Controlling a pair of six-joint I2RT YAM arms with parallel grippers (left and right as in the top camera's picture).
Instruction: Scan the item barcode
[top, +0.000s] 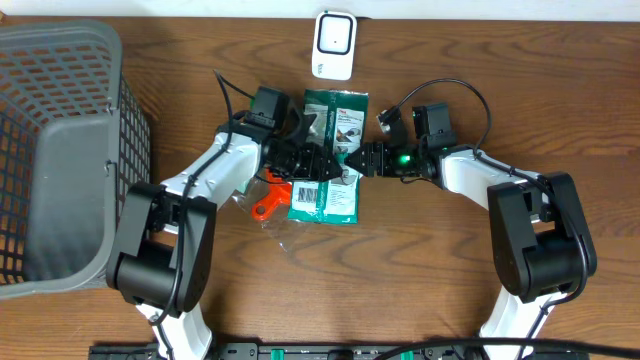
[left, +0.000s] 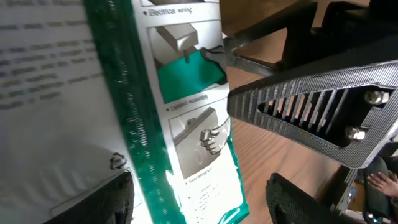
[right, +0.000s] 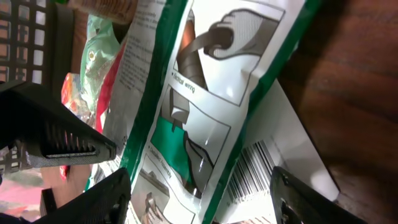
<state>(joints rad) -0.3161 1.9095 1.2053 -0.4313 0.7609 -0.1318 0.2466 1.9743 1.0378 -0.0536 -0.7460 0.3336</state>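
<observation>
Right gripper (right: 199, 202) is standing spread, fingers wide on either side of the green-and-white printed plastic packet (right: 205, 112), not pinching it. Left gripper (left: 199, 208) is also hanging spread over the same packet from the opposite side. It is probably not touching, but the view is too close to be sure. Packet is lying flat on the brown wooden table (top: 500, 100) directly under both grippers, with its black-and-white barcode label (right: 252, 168) facing up just beside the left gripper. White boxy scanner (top: 333, 45) is sitting beyond the grippers, well apart. Grey plastic mesh basket (top: 60, 150) is sitting far out past the left arm. Doing this step well means gripping a packet edge, keeping fingers off the barcode, turning it toward the scanner and holding the film taut.
</observation>
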